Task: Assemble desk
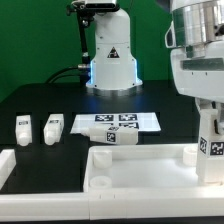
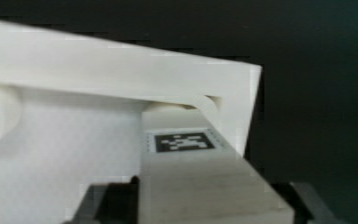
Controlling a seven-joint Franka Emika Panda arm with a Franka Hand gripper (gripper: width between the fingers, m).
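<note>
The white tabletop slab [image 1: 135, 168] lies flat at the front of the black table. My gripper [image 1: 210, 122] is at its right end, shut on a white block leg [image 1: 211, 145] that stands upright with a square tag on it. In the wrist view the gripper [image 2: 202, 203] holds this leg [image 2: 197, 175], and the leg's far end meets a hole at the corner of the tabletop [image 2: 87, 110]. Another round hole shows on the slab's face. Two loose legs [image 1: 23, 128] [image 1: 52, 127] lie at the exterior view's left. A third leg [image 1: 108, 136] lies by the slab's far edge.
The marker board [image 1: 118, 121] lies flat mid-table behind the slab. The robot base [image 1: 110, 60] stands at the back with a lit ring. A white raised border [image 1: 5, 165] runs along the front left beside the slab.
</note>
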